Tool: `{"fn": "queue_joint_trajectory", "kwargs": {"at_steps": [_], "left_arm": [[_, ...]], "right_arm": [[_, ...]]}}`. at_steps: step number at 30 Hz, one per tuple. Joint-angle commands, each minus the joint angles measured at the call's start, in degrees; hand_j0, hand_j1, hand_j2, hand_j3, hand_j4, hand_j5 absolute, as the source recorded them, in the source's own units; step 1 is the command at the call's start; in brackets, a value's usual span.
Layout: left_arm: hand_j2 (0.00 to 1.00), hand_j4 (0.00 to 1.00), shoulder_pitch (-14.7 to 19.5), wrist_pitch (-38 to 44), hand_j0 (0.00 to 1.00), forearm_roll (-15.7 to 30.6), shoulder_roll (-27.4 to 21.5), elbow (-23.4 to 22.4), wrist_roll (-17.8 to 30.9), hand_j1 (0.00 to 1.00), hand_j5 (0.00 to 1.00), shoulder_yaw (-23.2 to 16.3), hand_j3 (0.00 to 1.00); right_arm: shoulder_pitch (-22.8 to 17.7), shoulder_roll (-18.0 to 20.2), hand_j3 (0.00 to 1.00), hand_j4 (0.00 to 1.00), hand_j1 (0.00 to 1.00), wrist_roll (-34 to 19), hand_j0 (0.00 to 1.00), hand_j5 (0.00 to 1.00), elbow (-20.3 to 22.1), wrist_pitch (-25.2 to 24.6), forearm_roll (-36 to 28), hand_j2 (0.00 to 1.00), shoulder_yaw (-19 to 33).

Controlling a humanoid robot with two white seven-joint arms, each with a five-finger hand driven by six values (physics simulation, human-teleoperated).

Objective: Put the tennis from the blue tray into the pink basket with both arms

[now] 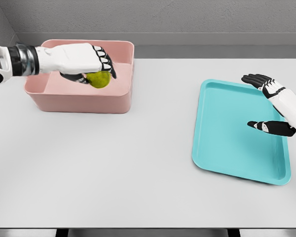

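Over the pink basket (80,101): left hand (81,61), fingers wrapped around the tennis ball (99,79), not yet released. Blue tray (227,143): no ball on it, right hand (269,106) spread above, holding nothing. Remaining, by my reckoning: the drop only.

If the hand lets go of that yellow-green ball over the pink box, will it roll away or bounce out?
The tennis ball is round, so it would likely roll. The left hand holds it low inside the pink basket, whose walls should probably contain it. It looks light, so a small bounce seems possible.

Open table (113,163) between basket (81,101) (walled), tray (227,143)
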State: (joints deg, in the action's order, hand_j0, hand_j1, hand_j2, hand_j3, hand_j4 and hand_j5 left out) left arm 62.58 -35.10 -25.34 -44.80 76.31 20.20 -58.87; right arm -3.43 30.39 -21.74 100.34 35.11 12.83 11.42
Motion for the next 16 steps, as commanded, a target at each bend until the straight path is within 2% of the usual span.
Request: {"fn": "queue_joint_trajectory", "kwargs": {"at_steps": [1, 5, 7, 12, 16], "left_arm": [[1.0, 1.0, 0.0, 0.1, 1.0, 0.8, -3.1, -3.5, -0.2, 1.0, 1.0, 2.3, 1.0], [1.0, 1.0, -0.1, 0.1, 1.0, 1.7, -5.0, -3.1, -0.2, 1.0, 1.0, 3.6, 1.0], [1.0, 1.0, -1.1, 0.1, 1.0, 4.6, -7.6, -2.2, -0.2, 1.0, 1.0, 3.6, 1.0], [1.0, 1.0, -4.5, 0.1, 1.0, 4.9, -10.8, -2.1, -0.2, 1.0, 1.0, 3.6, 1.0], [1.0, 1.0, -5.2, 0.1, 1.0, 5.0, -11.4, -2.1, -0.2, 1.0, 1.0, 3.7, 1.0]], "right_arm": [[0.0, 0.1, 1.0, 1.0, 1.0, 0.0, 1.0, 1.0, 0.0, -0.1, -0.4, 1.0, 0.0], [0.0, 0.0, 1.0, 1.0, 1.0, 0.0, 1.0, 1.0, 0.0, -0.1, -0.4, 1.0, 0.0], [0.0, 0.1, 1.0, 1.0, 1.0, 0.0, 1.0, 1.0, 0.0, -0.1, -0.4, 1.0, 0.0], [-0.1, 0.1, 1.0, 1.0, 1.0, 0.0, 1.0, 1.0, 0.0, -0.1, -0.4, 1.0, 0.0], [-0.1, 0.1, 1.0, 1.0, 1.0, 0.0, 1.0, 1.0, 0.0, -0.1, -0.4, 1.0, 0.0]]}}
